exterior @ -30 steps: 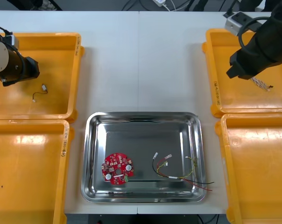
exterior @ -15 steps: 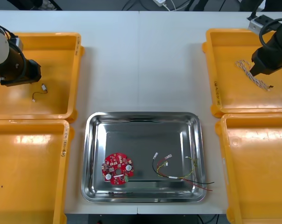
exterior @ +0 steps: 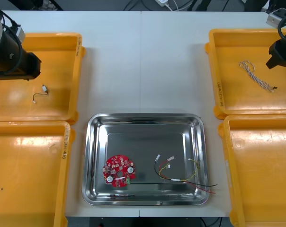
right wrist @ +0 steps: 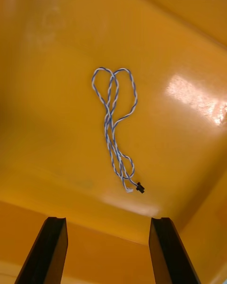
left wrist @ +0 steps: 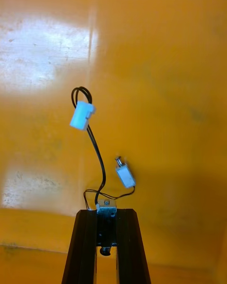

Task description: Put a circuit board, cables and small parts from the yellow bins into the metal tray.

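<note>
The black cable (left wrist: 97, 156) is in the far left yellow bin (exterior: 58, 52). It is a thin, glossy wire carrying one white plastic plug. At its end a small metal part (left wrist: 106, 207) is pinched between the nearly closed black fingers of the left gripper (left wrist: 106, 212). In the front view the cable is hidden by the left arm (exterior: 13, 56). The bin floor is smooth, shiny plastic with pale glare.

In the far right bin (exterior: 237, 99) one twisted blue and white cable (right wrist: 113, 123), doubled into two loops, lies flat. The right gripper (right wrist: 109, 220) hangs above it, fingers wide apart.

Between the four bins sits the one metal tray (exterior: 143, 137), rectangular, round-cornered and mirror-bright. It holds one round red circuit board (exterior: 119, 171) and a tangle of red and yellow cables (exterior: 181, 177).

All rest on a light, matt table (exterior: 143, 61) with one seam down its middle. Dark floor lies beyond its far edge.
</note>
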Motion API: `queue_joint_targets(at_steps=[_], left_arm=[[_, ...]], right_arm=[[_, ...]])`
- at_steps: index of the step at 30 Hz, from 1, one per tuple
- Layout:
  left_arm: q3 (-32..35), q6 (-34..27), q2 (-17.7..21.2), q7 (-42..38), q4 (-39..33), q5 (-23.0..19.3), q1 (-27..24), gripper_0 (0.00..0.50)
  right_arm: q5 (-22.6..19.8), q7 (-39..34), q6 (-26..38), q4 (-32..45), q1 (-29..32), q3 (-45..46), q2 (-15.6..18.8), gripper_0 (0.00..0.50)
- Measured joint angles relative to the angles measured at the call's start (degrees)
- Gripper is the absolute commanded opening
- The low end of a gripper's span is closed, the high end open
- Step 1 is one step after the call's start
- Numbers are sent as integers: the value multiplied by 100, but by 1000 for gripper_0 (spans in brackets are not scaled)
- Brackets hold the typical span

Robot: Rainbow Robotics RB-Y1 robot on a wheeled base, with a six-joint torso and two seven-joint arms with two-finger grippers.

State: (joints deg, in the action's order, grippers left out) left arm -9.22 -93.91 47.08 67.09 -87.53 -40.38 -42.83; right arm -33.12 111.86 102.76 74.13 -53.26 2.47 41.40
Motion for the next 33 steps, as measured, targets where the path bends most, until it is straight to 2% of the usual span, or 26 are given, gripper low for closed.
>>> queue_joint_targets(at_steps=[7, 15, 20, 27, 31, 33], left_arm=[[70, -333, 3, -2, -969, 13, 248, 0], [70, -734, -30, -121, -1861, 7, 417, 0], [68, -1079, -205, -732, -2362, -4, 445, 0], [-146, -1190, -448, -2008, -2888, 3, 472, 0], [-375, -1193, -562, -2127, -3094, 5, 472, 0], [-489, -1194, -631, -2128, -3177, 8, 472, 0]], right_arm=[[231, 0, -343, -296, -79, 31, 0, 500], [456, -1, -646, -1237, -507, 54, -33, 500], [561, -1, -934, -1462, -625, 77, -126, 500], [585, 1, -1204, -1962, -738, 91, -253, 500], [584, 47, -1319, -2450, -897, 92, -332, 500], [584, 299, -1405, -2638, -948, 92, -360, 500]])
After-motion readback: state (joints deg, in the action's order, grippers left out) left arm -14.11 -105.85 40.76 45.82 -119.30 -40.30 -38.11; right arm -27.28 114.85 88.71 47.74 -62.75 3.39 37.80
